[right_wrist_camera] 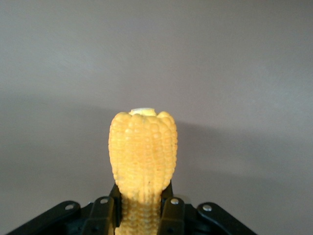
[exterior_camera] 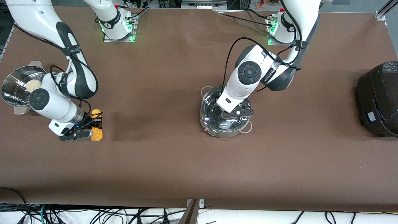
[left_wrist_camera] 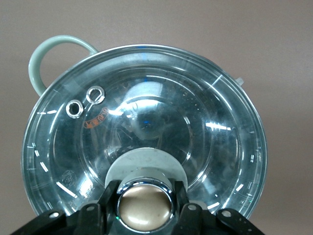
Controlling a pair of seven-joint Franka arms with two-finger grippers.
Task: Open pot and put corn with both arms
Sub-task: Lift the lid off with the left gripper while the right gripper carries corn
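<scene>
The shiny steel pot (exterior_camera: 221, 133) stands mid-table with its clear glass lid (left_wrist_camera: 146, 107) on it. My left gripper (exterior_camera: 237, 115) is down on the lid, shut on the tan knob (left_wrist_camera: 145, 209), one finger on each side. The yellow corn (exterior_camera: 97, 134) is held up above the brown table toward the right arm's end. My right gripper (exterior_camera: 95, 123) is shut on the corn (right_wrist_camera: 143, 147) around its middle, with one end of the cob sticking out past the fingers (right_wrist_camera: 172, 210).
A perforated steel steamer pot (exterior_camera: 12, 90) holding a white bun (exterior_camera: 33, 84) stands beside the right arm at the table's end. A large black cooker (exterior_camera: 377, 99) sits at the left arm's end. A pale loop handle (left_wrist_camera: 41, 56) juts from the pot's side.
</scene>
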